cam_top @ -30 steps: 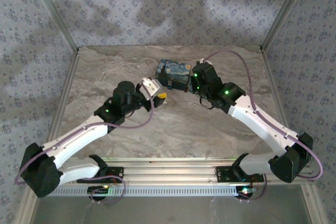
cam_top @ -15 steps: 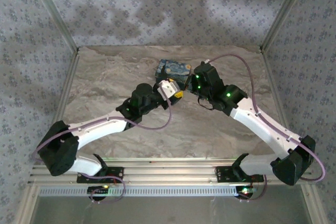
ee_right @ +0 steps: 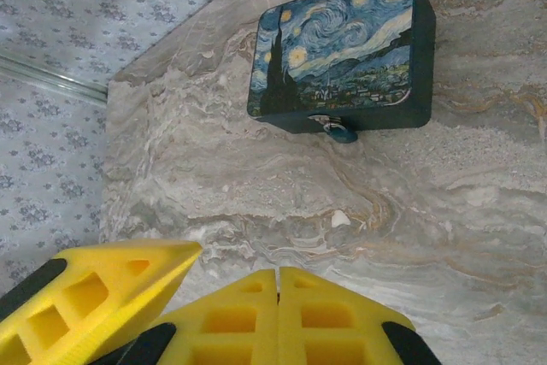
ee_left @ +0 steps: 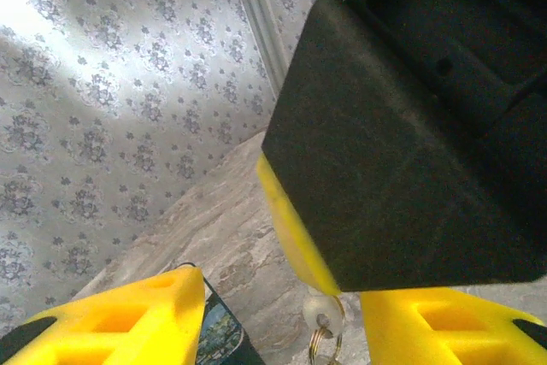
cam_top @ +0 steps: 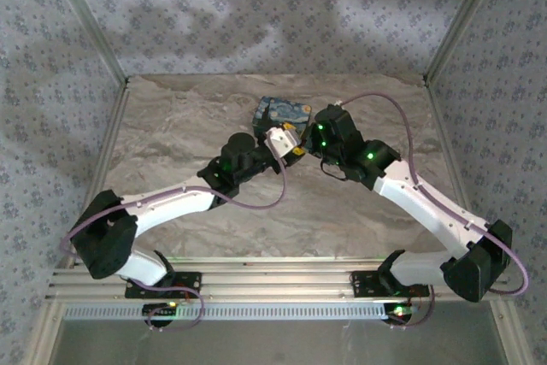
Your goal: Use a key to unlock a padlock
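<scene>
A dark blue swirl-print box sits at the back of the table. Against its near side lies the padlock, a tiny dark bluish piece beside a small metal fitting. My right gripper is shut, fingertips pressed together, a short way in front of the box. My left gripper hovers right beside it, fingers apart. In that gap a pale round tab on a metal ring hangs just under the right gripper's yellow tip. I cannot tell if it is pinched.
The right arm's black wrist block looms close above the left gripper. The left gripper's yellow finger sits next to the right fingers. Patterned walls with metal corner posts enclose the marble table.
The left arm has swung right and forward, carrying its gripper from mid-table up beside the right gripper near the box. The right arm has hardly moved.
</scene>
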